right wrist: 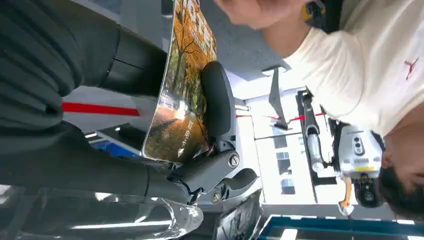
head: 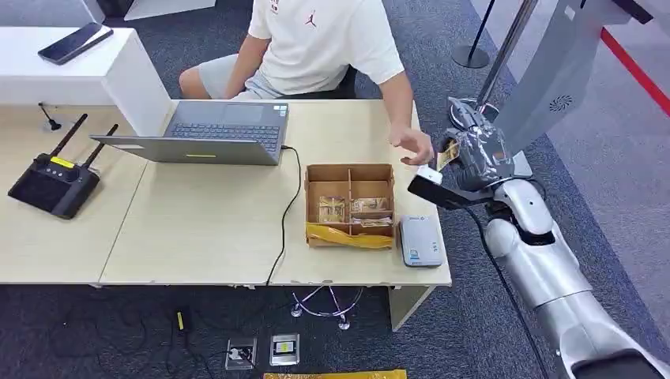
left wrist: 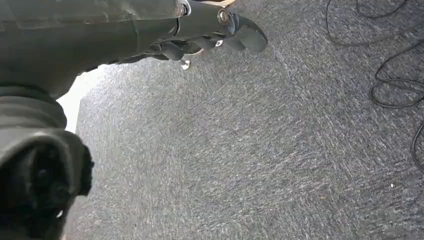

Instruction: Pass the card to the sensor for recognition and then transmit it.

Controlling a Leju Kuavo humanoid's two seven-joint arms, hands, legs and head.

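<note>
The robot's silver right arm rises from the near right corner of the head view to the right hand (head: pixel 474 154), raised beside the right edge of the pale wooden table (head: pixel 197 229). That hand grasps a glossy card printed with autumn trees (right wrist: pixel 182 90), pinched between a dark finger and the thumb in the right wrist view; in the head view the card shows only as a yellowish sliver at the hand. A seated person in a white T-shirt (head: pixel 324 39) reaches a hand (head: pixel 412 148) close to the card, apparently not touching it. On the table near the right edge lie a small grey-white card reader (head: pixel 419 241) and, just left of it, a brown cardboard box with compartments (head: pixel 349 204). Farther left sit an open grey laptop (head: pixel 213 130) and a black remote controller with antennas (head: pixel 54 181). The left hand (left wrist: pixel 210 35) hangs over grey carpet, fingers held out open with nothing in them.
</note>
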